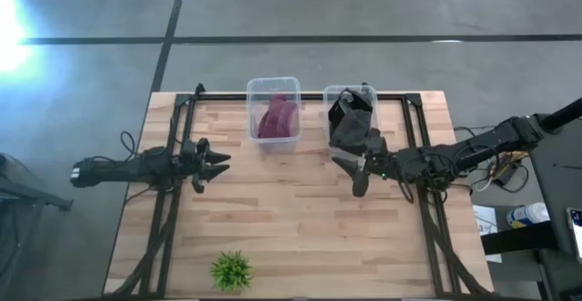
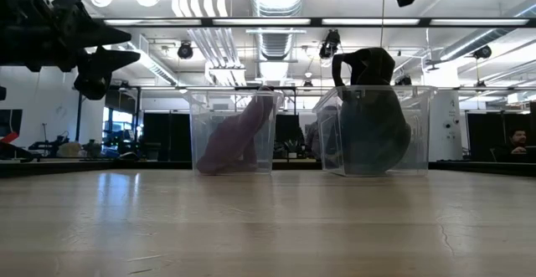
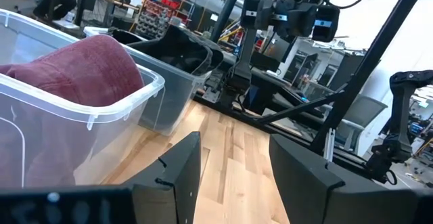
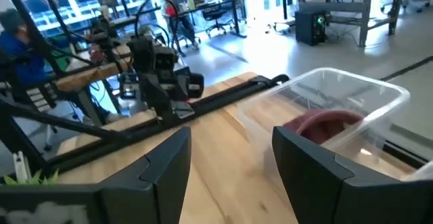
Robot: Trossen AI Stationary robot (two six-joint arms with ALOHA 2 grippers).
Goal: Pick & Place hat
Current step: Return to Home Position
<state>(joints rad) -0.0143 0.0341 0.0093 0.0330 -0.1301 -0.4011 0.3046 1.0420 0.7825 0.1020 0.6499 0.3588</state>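
A dark hat sits in the right clear bin, bulging above its rim. A maroon hat leans inside the left clear bin, also seen in the low view and in both wrist views. My left gripper hovers open left of the maroon bin, above the table. My right gripper hovers open just on the near side of the dark hat's bin, raised high. Neither holds anything.
A small green plant stands near the table's near edge. Black frame rails run along both sides of the table. The bare wood between the arms and the near edge is open. A person shows beyond the table.
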